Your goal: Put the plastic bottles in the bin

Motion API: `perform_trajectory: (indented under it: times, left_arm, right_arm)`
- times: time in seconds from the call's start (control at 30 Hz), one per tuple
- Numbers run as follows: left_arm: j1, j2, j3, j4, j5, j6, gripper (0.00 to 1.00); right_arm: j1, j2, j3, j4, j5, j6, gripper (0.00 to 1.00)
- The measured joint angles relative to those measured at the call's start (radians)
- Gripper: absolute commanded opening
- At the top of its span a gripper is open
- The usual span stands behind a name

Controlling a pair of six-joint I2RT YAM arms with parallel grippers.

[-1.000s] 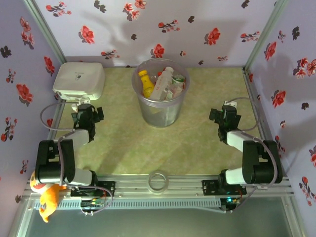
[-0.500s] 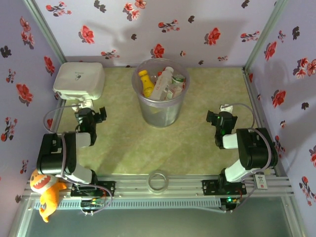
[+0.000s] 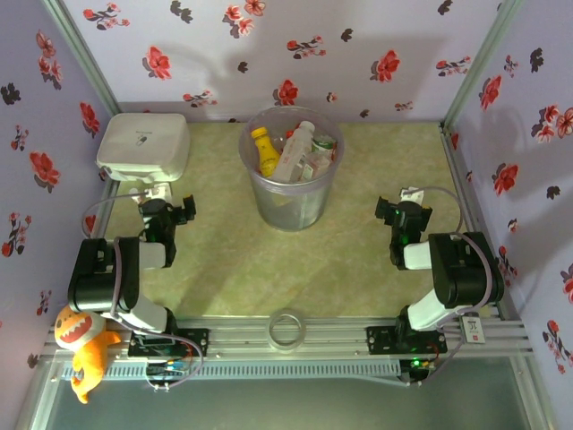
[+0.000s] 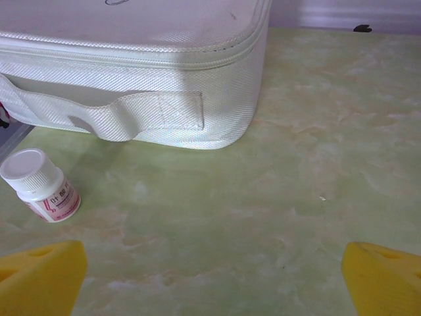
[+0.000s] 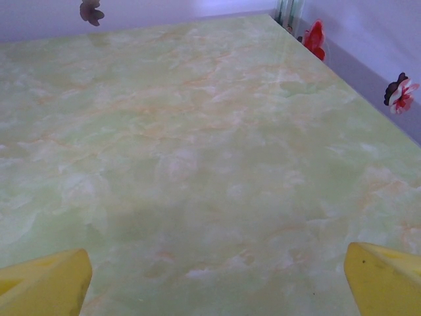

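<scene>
The bin (image 3: pixel 291 193) stands at the back middle of the table, with several plastic bottles inside, among them a yellow one (image 3: pixel 263 150) and a tall clear one (image 3: pixel 295 150). A small white-capped bottle (image 4: pixel 41 186) with a red label stands on the table by the white case, ahead and left of my left gripper (image 4: pixel 214 283). That gripper (image 3: pixel 166 209) sits low at the left, open and empty, its yellow fingertips (image 4: pixel 39 276) wide apart. At the right my right gripper (image 3: pixel 403 215) is also low over bare table, open, with nothing between its fingertips (image 5: pixel 385 280).
A white rounded case (image 3: pixel 143 145) lies in the back left corner, close ahead of the left gripper (image 4: pixel 131 66). A clear tape ring (image 3: pixel 287 329) rests on the front rail. An orange toy (image 3: pixel 79 345) hangs by the left base. Flowered walls enclose three sides.
Both arms have shifted a little since a second ago, with the grippers staying nearly in place. In the last half second they have hardly moved. Both grippers stayed open.
</scene>
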Motion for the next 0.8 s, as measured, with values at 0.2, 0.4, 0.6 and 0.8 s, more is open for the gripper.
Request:
perform_trajectory:
  times: [0.2,0.4,0.6,0.8]
  left_arm:
    - [0.0,0.0,0.0,0.002,0.0,0.0,1.0]
    - [0.0,0.0,0.0,0.002,0.0,0.0,1.0]
    - [0.0,0.0,0.0,0.002,0.0,0.0,1.0]
    - [0.0,0.0,0.0,0.002,0.002,0.0,1.0]
  right_arm:
    - [0.0,0.0,0.0,0.0,0.0,0.0,0.99]
    - [0.0,0.0,0.0,0.0,0.0,0.0,0.99]
    - [-0.008,0.0,0.008,-0.003,-0.008,0.002,0.99]
    - [-0.022,0.0,0.016,-0.004,-0.02,0.003,0.99]
